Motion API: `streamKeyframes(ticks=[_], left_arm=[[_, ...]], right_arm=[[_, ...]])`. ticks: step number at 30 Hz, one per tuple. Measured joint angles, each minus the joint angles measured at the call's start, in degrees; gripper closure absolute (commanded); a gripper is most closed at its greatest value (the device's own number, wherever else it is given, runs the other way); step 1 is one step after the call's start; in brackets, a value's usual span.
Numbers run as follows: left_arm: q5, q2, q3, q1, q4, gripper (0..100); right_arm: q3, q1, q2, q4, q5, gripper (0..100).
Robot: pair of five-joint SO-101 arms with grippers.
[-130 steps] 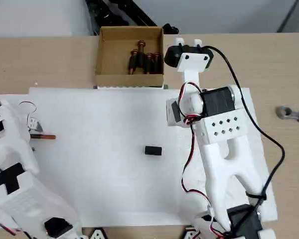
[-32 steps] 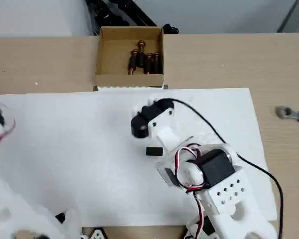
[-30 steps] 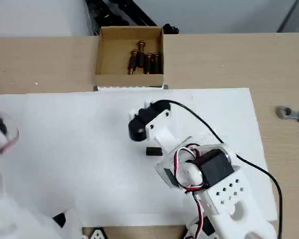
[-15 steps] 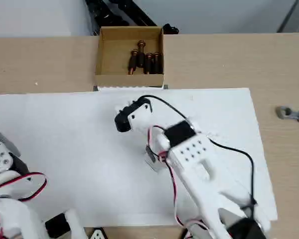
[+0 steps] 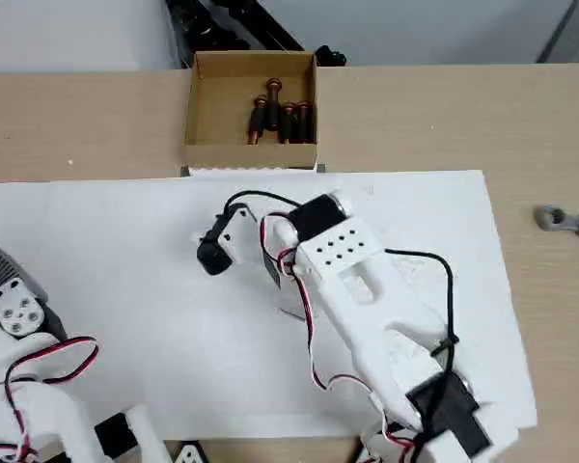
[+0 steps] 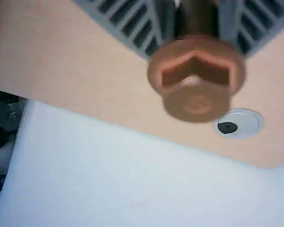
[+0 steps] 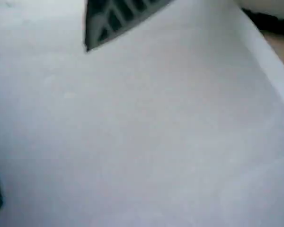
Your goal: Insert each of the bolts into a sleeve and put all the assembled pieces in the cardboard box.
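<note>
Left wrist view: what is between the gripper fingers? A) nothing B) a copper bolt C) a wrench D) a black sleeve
B: a copper bolt with a hex head sticks out from between the ribbed grey fingers.

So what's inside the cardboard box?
The cardboard box holds copper bolts in black sleeves, bunched at one side; the other side's floor is bare. They crowd together, so the exact count is unclear. Anything beneath them is covered.

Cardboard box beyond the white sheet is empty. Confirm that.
Not empty. The cardboard box beyond the white sheet holds several bolt-and-sleeve pieces, as the high view shows.
</note>
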Motion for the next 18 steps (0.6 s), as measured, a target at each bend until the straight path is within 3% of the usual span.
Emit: streamKeyframes(ticks=[4,11,18], left_arm=[[0.0,0.0,0.3,0.0,0.0,99],[0.0,0.0,0.3,0.0,0.0,99],[0.0,0.0,0.3,0.0,0.0,99]], right_arm=[[-0.4,0.0,1.7,-1.1,2.3,83.6],[-0.4,0.0,5.0,-5.5,2.8,64.5],[-0.4,0.0,9.7,-6.0,5.4,68.2]])
